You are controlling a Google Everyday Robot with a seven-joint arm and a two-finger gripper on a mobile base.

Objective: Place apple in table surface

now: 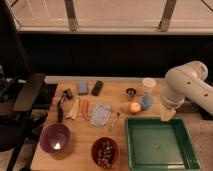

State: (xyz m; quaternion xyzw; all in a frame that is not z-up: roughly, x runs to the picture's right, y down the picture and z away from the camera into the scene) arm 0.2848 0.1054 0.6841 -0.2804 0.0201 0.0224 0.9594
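The apple (134, 107), small, round and yellow-orange, rests on the light brown wooden table surface (80, 136), right of the middle and next to a small blue cup (146, 102). My white arm reaches in from the right. The gripper (167, 115) hangs high over the far right corner of the green tray (157, 145), to the right of the apple and the cup and apart from both. Nothing shows in the gripper.
On the table are a white cup (148, 85), a small dark cup (131, 92), a carrot (85, 108), a blue sponge (83, 87), a black phone (97, 88), a purple bowl (55, 138) and a brown bowl (105, 151). A black chair (25, 95) stands at the left.
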